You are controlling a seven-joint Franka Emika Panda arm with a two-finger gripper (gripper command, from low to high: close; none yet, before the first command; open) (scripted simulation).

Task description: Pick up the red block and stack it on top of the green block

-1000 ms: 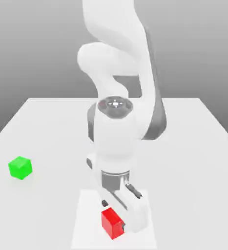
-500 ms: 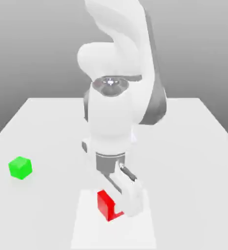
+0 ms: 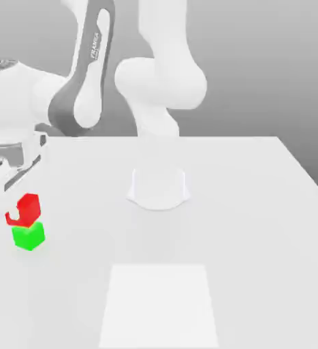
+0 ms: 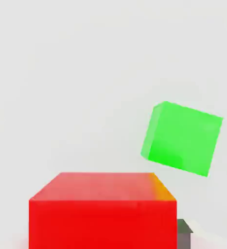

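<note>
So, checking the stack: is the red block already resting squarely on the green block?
No. In the hand view the green block lies on the table, off to one side of the red block, not under it.

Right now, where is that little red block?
At the exterior view's left, the red block hangs just above the green block, under the arm's hand.

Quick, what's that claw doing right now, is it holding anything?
Gripper: shut on the red block, just above the green block.

One red block (image 3: 26, 207), one green block (image 3: 28, 236), one table (image 3: 257, 225).
</note>
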